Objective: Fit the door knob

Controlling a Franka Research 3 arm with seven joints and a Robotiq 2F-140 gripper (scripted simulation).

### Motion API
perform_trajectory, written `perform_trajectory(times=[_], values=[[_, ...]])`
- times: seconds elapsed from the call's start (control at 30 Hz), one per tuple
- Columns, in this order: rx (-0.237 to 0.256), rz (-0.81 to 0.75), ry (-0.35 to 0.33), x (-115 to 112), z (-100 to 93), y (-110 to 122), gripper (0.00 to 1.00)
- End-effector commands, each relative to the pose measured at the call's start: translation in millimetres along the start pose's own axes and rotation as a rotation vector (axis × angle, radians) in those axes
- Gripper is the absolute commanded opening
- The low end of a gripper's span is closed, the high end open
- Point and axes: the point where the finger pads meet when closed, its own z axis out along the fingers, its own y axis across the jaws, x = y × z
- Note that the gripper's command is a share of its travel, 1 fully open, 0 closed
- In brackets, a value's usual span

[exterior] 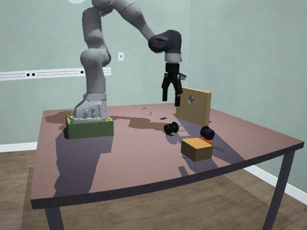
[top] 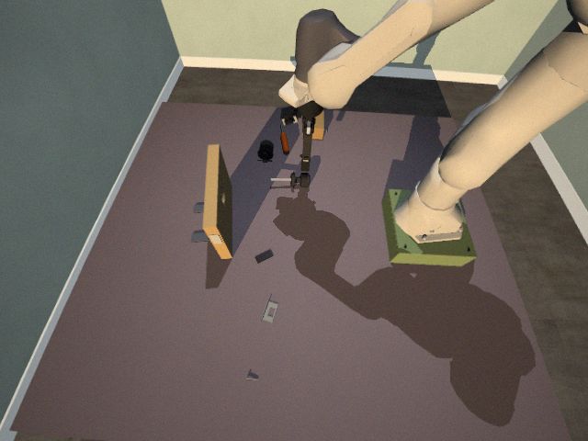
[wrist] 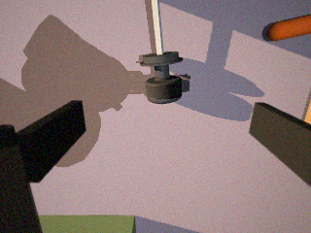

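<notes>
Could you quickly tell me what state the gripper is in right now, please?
Gripper: open wide, holding nothing, above the knob lying on the table.

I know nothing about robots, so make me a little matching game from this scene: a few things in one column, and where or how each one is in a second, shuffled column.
Things:
1. door knob with spindle
2. wooden panel
3. gripper
4. orange-handled screwdriver

Places or states:
A. standing upright on the table, a round hole through it
B. hanging in the air, fingers wide apart, holding nothing
C. lying on its side on the table, below the fingers
D. lying on the table near the small wooden block

Pairs: 1-C, 2-A, 3-B, 4-D
</notes>
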Motion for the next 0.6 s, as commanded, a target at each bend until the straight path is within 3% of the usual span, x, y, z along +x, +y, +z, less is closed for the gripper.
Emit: perform_trajectory(times=[0.0,0.33,0.37,0.57], values=[[0.001,-0.012,-0.003,-1.4,0.2,-0.6,1.0],[0.001,-0.012,-0.003,-1.4,0.2,-0.6,1.0],[0.0,-0.005,0.0,0.0,0.0,0.0,0.57],[0.054,-0.027,-0.002,0.1,3.3,1.8,0.57]])
